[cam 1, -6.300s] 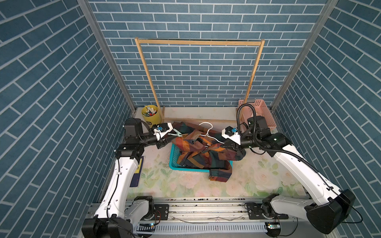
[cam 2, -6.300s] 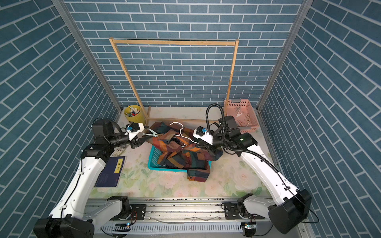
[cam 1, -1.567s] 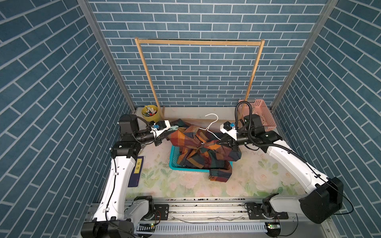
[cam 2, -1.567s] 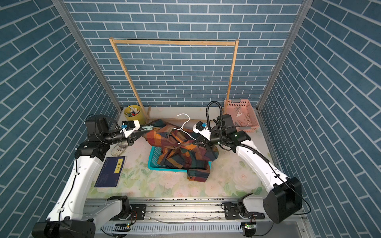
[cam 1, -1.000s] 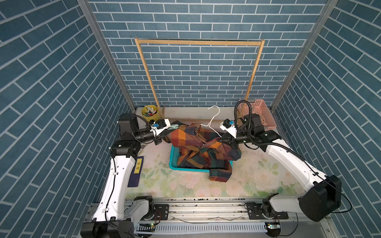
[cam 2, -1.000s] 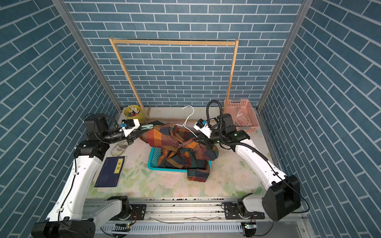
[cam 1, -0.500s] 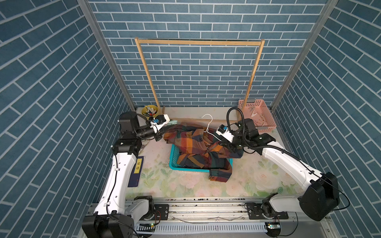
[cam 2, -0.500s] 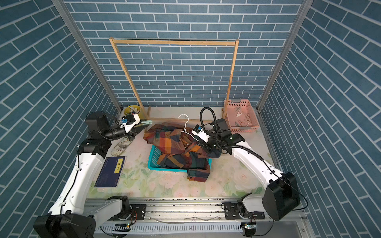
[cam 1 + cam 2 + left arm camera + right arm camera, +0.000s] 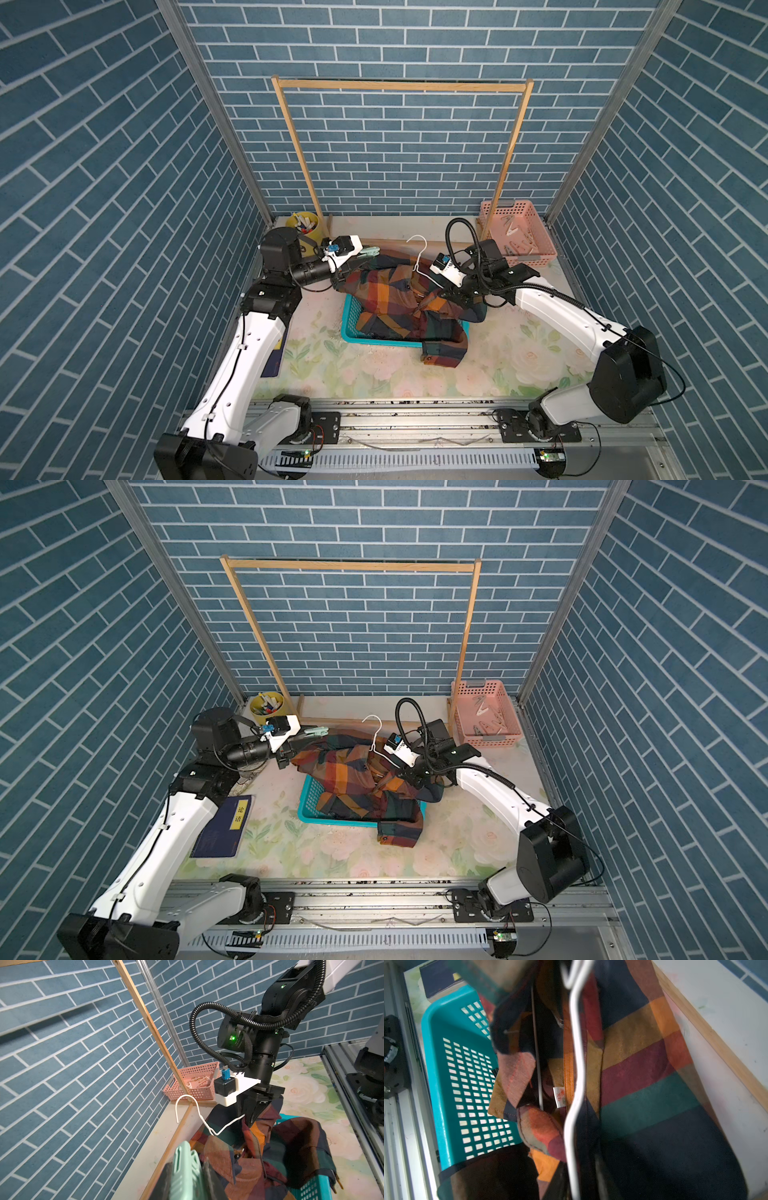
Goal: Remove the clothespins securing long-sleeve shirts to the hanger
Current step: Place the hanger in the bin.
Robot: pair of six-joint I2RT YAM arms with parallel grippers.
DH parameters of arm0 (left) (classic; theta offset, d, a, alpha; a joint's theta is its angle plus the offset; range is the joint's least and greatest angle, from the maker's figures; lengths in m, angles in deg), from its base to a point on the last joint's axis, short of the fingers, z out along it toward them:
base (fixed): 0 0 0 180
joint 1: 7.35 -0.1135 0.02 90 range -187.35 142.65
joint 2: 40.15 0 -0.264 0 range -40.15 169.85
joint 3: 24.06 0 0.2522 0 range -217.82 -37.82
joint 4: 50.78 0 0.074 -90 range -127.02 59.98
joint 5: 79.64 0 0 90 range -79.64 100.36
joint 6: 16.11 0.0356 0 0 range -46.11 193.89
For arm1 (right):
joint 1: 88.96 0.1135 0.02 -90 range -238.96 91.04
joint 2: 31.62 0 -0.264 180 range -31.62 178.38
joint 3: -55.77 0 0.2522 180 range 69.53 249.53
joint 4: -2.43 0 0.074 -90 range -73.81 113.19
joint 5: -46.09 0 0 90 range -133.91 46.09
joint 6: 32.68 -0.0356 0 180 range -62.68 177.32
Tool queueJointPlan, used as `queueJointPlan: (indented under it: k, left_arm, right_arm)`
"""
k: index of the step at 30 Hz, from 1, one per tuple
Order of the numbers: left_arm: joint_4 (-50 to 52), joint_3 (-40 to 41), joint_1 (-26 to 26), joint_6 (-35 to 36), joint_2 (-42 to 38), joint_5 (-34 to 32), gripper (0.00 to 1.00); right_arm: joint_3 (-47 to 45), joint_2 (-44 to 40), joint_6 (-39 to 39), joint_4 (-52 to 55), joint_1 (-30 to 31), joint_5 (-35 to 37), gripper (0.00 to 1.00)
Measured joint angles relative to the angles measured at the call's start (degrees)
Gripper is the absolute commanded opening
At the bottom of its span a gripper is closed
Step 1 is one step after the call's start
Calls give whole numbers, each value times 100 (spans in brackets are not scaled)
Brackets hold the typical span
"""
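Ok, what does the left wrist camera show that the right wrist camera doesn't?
Only the left wrist view: the mint-green clothespin close in the foreground, the pink basket, the wooden rack post and the right arm. Only the right wrist view: the shirt's white size label and a dark book. Both: the white wire hanger, the plaid shirt and the teal basket.

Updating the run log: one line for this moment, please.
left gripper: shut on mint-green clothespin | right gripper: at hanger wire, grip unclear | plaid shirt: draped over teal basket
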Motion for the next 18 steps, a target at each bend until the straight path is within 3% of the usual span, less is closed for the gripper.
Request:
queueJointPlan:
  k: [6,14,18]
  left_arm:
    - [-109,74,83,-170,61,-173,0]
    - [-59,33,170,-258,195,-138,0]
    - [286,-299,223,-262,581,-42,0]
  right_arm:
    - [-42,-321,-144,-7,0,341,57]
    - [-39,-1270,-214,2,33,822,61]
    - [37,-1832,-57,17,431,1036,62]
